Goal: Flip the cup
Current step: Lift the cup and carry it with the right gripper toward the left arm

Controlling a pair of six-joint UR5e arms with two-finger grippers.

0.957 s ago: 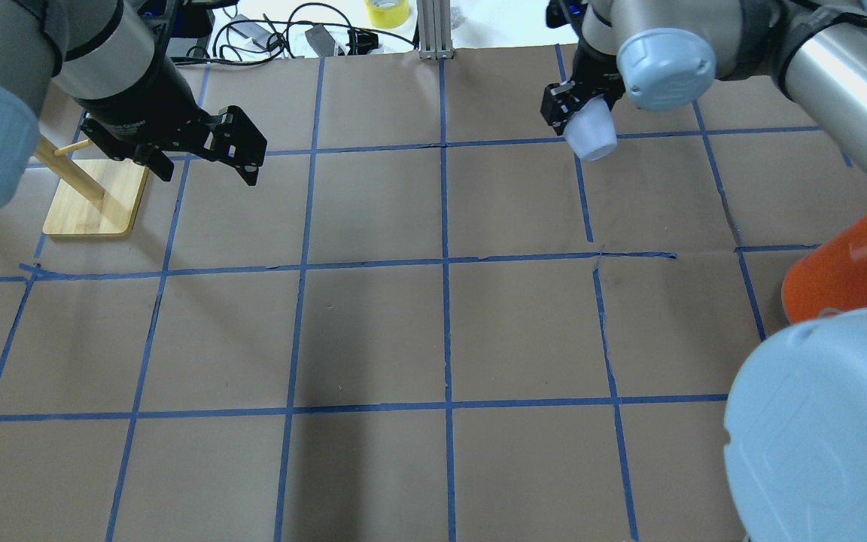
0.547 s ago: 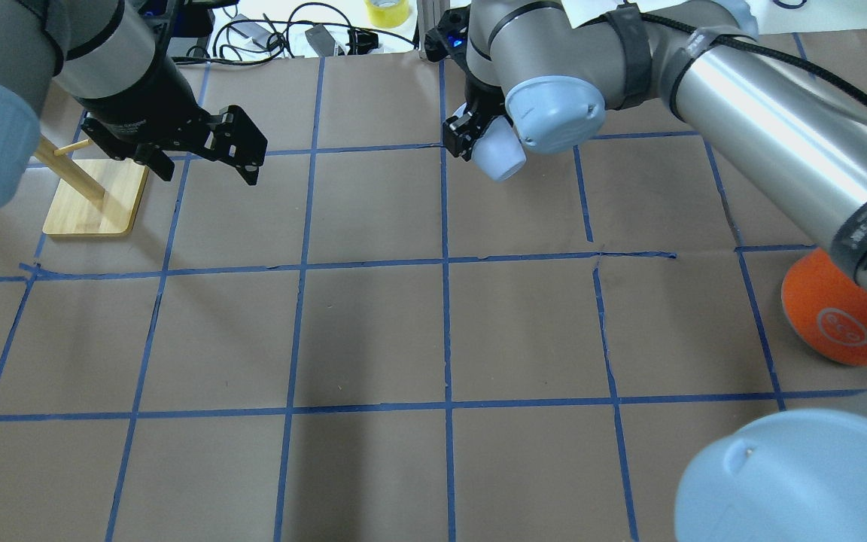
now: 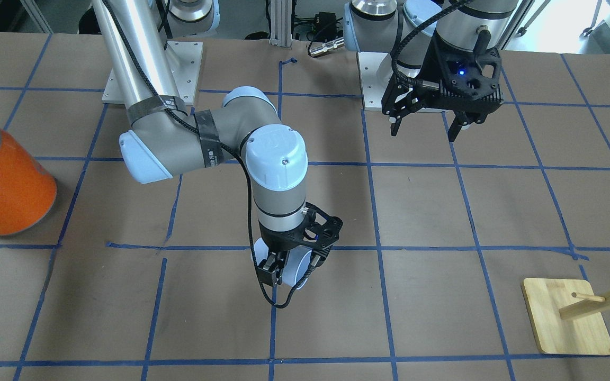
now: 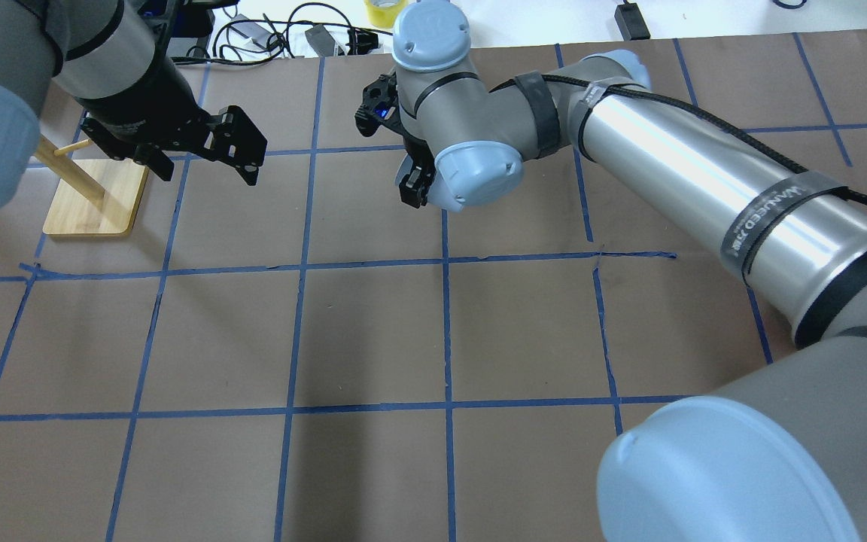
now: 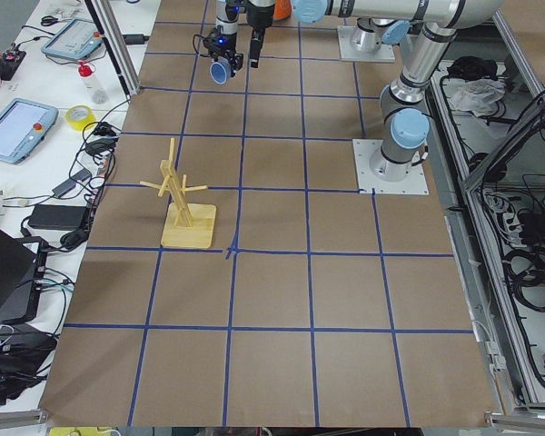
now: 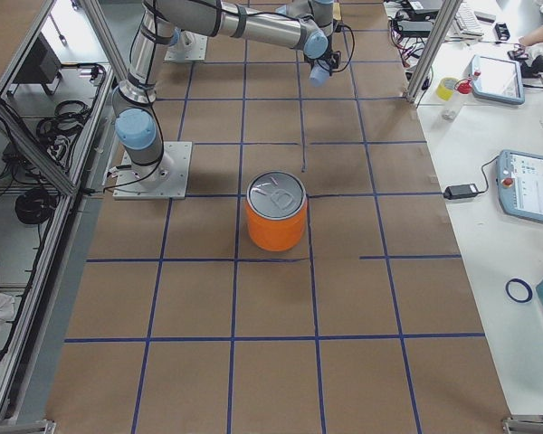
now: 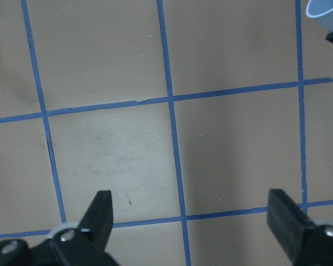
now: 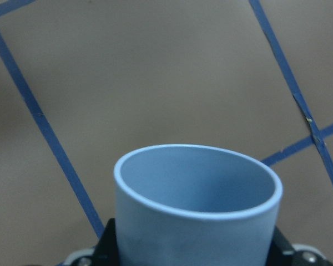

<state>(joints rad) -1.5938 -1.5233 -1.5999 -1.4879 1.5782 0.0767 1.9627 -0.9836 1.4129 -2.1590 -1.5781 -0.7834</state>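
The cup, a small pale blue tumbler, is held in my right gripper, which is shut on its lower body. Its open mouth faces the wrist camera. It hangs above the table near the middle blue tape line, on the far side from the robot. It also shows in the front view, the left side view and at the top right corner of the left wrist view. In the overhead view the right wrist hides it. My left gripper is open and empty, above the table to the cup's left.
A big orange can with a silver top stands on the robot's right side of the table. A wooden peg stand sits at the far left. Cables and a tape roll lie beyond the far edge.
My right arm has swept left along the far side of the table with the cup, from the right column to the middle line. The left arm has not moved.
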